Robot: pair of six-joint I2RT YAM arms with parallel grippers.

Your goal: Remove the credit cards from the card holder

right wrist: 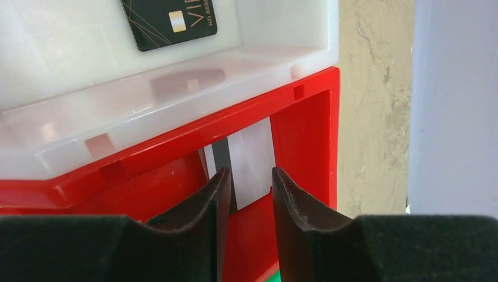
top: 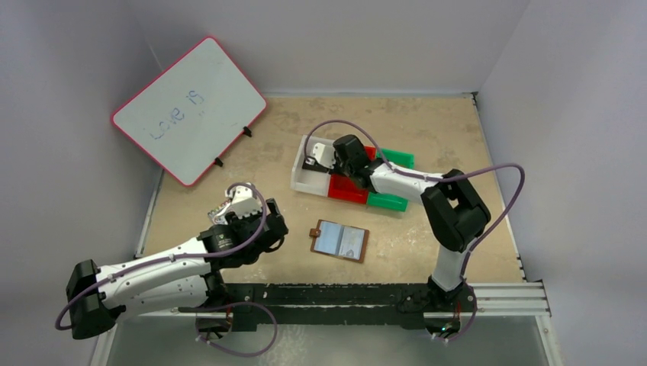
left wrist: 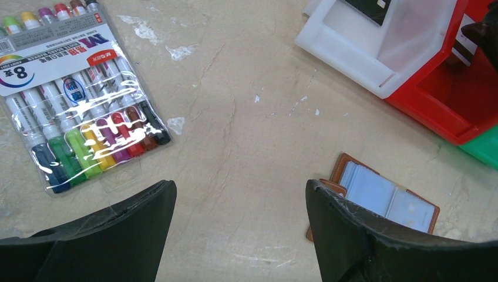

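At the far middle of the surface [top: 442,137], a white bin [top: 305,180], a red bin [top: 347,191] and a green bin [top: 389,201] sit side by side. A pink-framed whiteboard [top: 187,107] stands far left, and a pack of coloured markers [left wrist: 76,100] lies near left. Nearer, between the arms, the card holder [top: 340,241] lies open and flat, sleeves up, nothing covering it. A black card [right wrist: 170,20] lies in the white bin; a silvery grey card [right wrist: 252,158] leans on the red bin's wall. The right arm stretches far and left, its right gripper [right wrist: 246,176] over the red bin, jaws slightly parted before that card, not pinching it. The left arm lies low, its left gripper [left wrist: 238,194] spread wide over bare surface between markers and card holder, empty.
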